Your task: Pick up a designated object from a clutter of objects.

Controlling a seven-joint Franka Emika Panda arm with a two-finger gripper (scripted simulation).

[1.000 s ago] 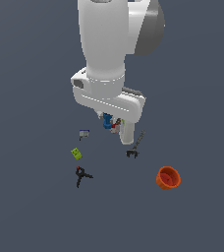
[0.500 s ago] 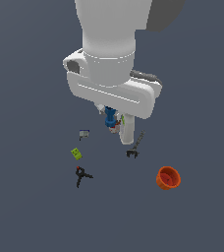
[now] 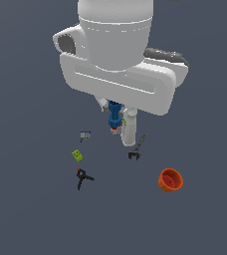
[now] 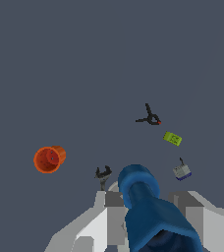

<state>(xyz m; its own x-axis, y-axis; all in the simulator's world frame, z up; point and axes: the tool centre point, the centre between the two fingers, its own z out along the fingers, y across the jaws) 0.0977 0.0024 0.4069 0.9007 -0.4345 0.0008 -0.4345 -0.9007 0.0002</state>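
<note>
The designated object, a bright-blue knobby piece, hangs upright under my hand, lifted above the clutter. In the wrist view it fills the space between my two grey fingers. My gripper is shut on it; the big white hand hides most of the fingers in the exterior view. Just below it stand the white bottle and a bit of the red-and-white can.
On the floor lie a grey block, a green box, a black clamp, a black wrench and an orange bowl. The wrist view shows the bowl, a clamp, the green box and the grey block.
The arm has risen and looms larger in the exterior view. The blue piece has gone up with it. The other objects have not moved.
</note>
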